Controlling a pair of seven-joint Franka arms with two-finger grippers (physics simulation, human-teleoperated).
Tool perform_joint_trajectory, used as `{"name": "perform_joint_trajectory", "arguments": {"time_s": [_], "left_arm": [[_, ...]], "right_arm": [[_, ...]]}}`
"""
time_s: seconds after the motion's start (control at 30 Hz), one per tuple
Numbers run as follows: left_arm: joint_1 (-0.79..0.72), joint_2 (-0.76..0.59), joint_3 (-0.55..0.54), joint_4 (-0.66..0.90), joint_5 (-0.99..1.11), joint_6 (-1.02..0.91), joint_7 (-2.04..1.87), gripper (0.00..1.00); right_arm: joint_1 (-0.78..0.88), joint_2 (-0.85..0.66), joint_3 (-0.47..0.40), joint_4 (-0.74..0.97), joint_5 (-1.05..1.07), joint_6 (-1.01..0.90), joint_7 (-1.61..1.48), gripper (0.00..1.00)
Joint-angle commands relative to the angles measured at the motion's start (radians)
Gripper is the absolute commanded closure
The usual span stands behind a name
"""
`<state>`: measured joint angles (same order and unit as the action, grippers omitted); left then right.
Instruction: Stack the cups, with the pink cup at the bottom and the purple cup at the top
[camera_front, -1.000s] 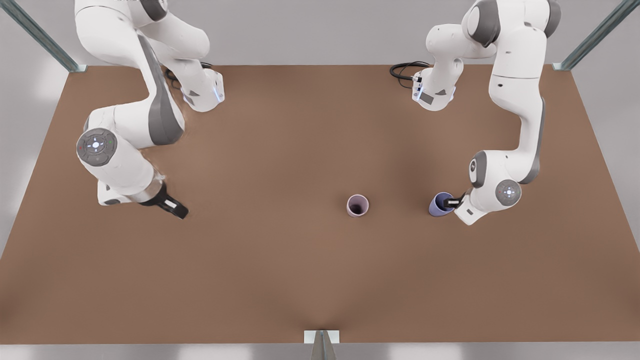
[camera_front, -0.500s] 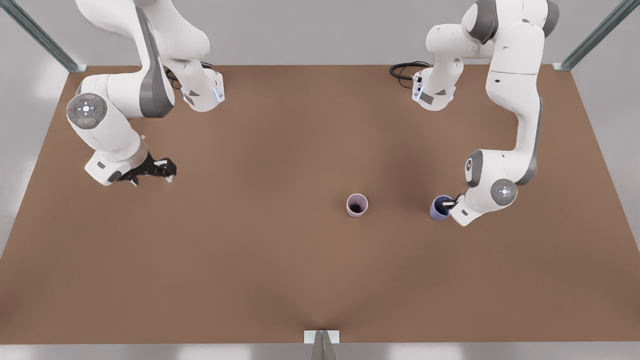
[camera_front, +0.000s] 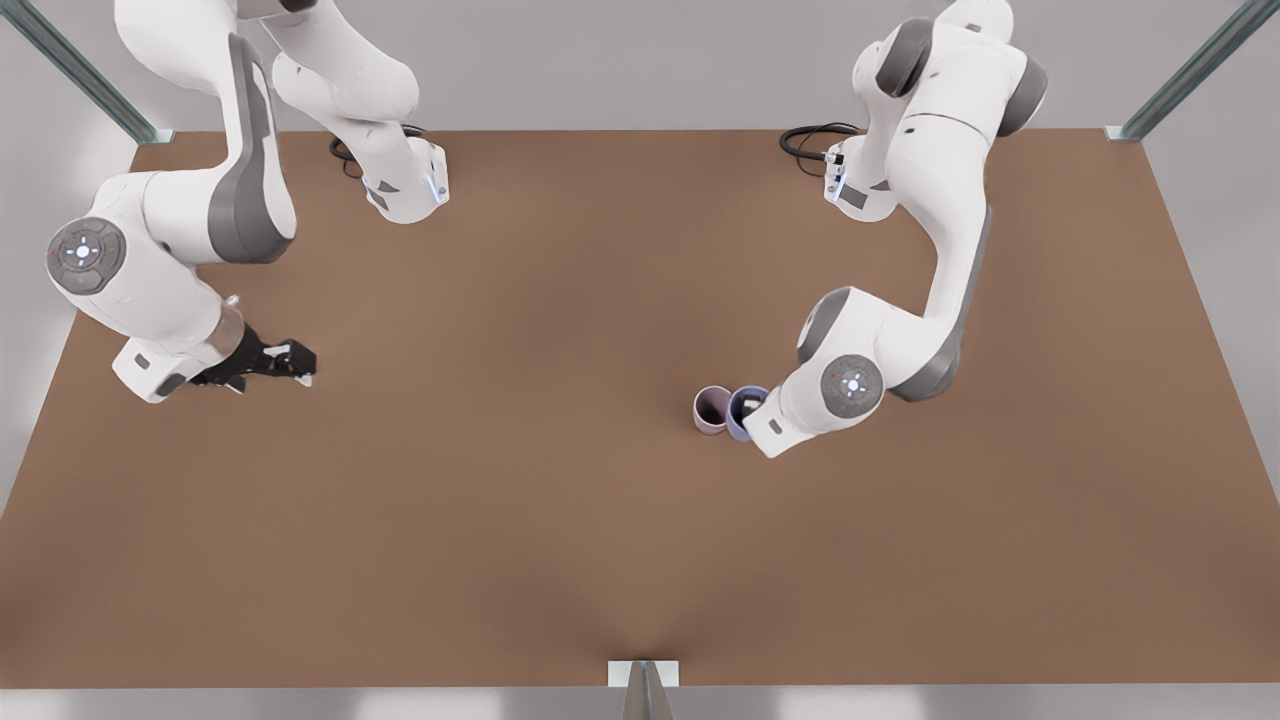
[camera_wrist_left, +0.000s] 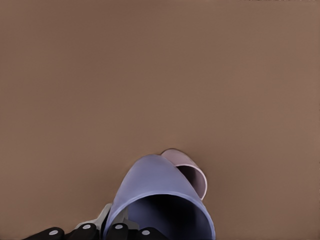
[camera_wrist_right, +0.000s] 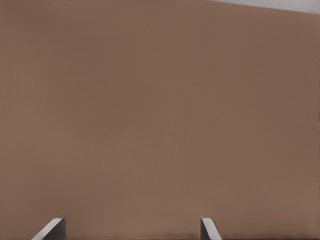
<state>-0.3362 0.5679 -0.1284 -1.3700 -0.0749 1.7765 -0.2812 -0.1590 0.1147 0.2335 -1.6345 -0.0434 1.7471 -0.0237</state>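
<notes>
Left gripper (camera_front: 752, 411) holds purple cup (camera_front: 742, 412) beside pink cup (camera_front: 711, 409); right gripper (camera_front: 293, 361) spread wide, waiting.

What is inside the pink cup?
Nothing can be seen in the pink cup; its inside looks dark and empty. The purple cup, held by the left gripper, sits just beside it, not in it.

Tabletop (camera_front: 560, 540): flat brown surface, matt, faintly grainy, no gloss in any view. Small tapered periwinkle-purple cup (camera_wrist_left: 155, 192) and small tapered pale pink-mauve cup (camera_front: 711, 410): smooth, matt, plastic-looking walls with darker insides. Arm shells: smooth white plastic with a soft sheen and grey joint covers; the right gripper (camera_front: 285, 362) at the desk's left edge in the front view is matt black, its fingertips (camera_wrist_right: 50, 229) pale grey.
</notes>
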Motion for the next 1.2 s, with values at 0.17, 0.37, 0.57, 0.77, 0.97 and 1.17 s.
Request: {"name": "perform_joint_trajectory", "arguments": {"time_s": [0.17, 0.37, 0.57, 0.77, 0.97, 1.17], "left_arm": [[-0.038, 0.026, -0.002, 0.012, -0.003, 0.032, -0.343, 0.79], [-0.041, 0.024, 0.0, 0.012, 0.0, 0.09, -0.339, 0.79], [-0.067, 0.014, -0.003, -0.011, 0.014, 0.072, -0.349, 0.79], [-0.104, -0.006, -0.005, -0.077, 0.035, -0.009, -0.348, 0.79], [-0.089, -0.014, -0.01, -0.093, 0.033, 0.037, -0.34, 0.79], [-0.087, -0.002, -0.011, -0.095, 0.032, 0.063, -0.339, 0.79]], "right_arm": [[0.027, -0.001, 0.0, -0.002, 0.003, -0.018, 0.131, 0.0], [0.026, 0.005, 0.0, 0.002, 0.005, -0.011, 0.13, 0.0], [0.026, 0.005, 0.0, 0.001, 0.005, -0.012, 0.129, 0.0], [0.022, 0.003, 0.0, 0.001, 0.005, -0.014, 0.128, 0.0], [0.022, 0.005, 0.0, 0.001, 0.007, -0.012, 0.128, 0.0], [0.021, 0.005, 0.0, 0.001, 0.017, -0.014, 0.128, 0.0]]}}
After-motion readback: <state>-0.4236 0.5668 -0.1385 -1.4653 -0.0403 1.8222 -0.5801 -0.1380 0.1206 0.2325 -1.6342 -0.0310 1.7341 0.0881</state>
